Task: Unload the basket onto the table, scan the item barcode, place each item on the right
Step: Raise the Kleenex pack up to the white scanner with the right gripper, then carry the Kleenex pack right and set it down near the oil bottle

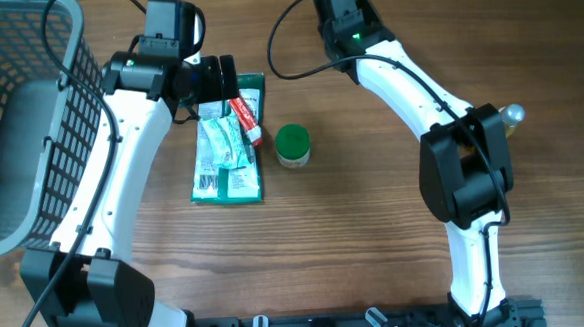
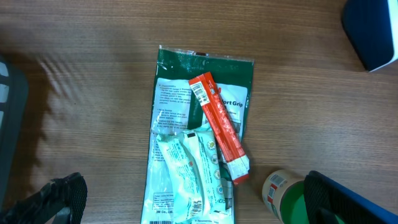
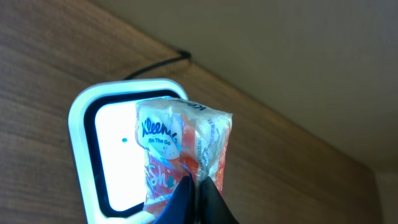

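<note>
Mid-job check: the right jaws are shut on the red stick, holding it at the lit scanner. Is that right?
No. The right jaws are shut on a tissue pack, not the red stick, holding it at the lit scanner; the right wrist view shows it. The red stick lies on the green packet.

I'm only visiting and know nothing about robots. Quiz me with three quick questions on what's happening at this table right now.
1. True or false: the right jaws are shut on the tissue pack.
2. What lies across the green packet? A) red stick B) spoon C) battery
3. Fill in: the tissue pack is held in front of the lit ____.
Key: 1 true; 2 A; 3 scanner.
</note>
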`<state>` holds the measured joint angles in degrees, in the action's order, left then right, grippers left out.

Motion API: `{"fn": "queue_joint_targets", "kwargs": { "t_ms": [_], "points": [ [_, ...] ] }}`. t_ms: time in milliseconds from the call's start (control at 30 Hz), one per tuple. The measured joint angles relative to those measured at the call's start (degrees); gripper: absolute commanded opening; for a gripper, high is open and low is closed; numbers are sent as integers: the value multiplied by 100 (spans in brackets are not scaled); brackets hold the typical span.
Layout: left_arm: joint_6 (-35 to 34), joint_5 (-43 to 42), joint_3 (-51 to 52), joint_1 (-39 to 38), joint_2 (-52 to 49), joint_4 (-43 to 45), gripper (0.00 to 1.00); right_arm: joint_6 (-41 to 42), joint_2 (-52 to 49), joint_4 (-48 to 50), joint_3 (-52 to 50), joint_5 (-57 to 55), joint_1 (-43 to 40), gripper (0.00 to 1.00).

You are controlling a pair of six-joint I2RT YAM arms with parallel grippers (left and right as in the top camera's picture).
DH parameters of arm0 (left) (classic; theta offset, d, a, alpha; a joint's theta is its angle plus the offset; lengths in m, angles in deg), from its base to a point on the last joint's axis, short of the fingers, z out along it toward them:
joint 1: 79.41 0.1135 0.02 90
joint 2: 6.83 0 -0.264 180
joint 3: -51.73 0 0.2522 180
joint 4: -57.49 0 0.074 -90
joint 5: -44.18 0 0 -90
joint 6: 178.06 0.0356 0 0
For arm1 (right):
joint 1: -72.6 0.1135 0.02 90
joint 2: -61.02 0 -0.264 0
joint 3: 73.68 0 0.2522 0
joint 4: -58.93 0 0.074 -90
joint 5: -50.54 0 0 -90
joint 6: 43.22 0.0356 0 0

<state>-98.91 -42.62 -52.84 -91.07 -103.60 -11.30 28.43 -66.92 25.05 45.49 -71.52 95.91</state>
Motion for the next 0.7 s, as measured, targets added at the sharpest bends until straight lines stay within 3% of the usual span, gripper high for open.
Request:
{"fn": "queue_joint_targets", "kwargs": {
  "t_ms": [433, 567, 700],
  "points": [
    [0, 0, 0, 0, 0, 0, 100, -111, 9, 17, 0, 79, -59, 4],
    [0, 2, 0, 0, 0, 2, 100, -103, 472, -848, -22, 81, -63, 4],
    [0, 4, 0, 0, 0, 4, 100, 269, 1698, -2201, -20, 369, -66, 4]
  ]
}}
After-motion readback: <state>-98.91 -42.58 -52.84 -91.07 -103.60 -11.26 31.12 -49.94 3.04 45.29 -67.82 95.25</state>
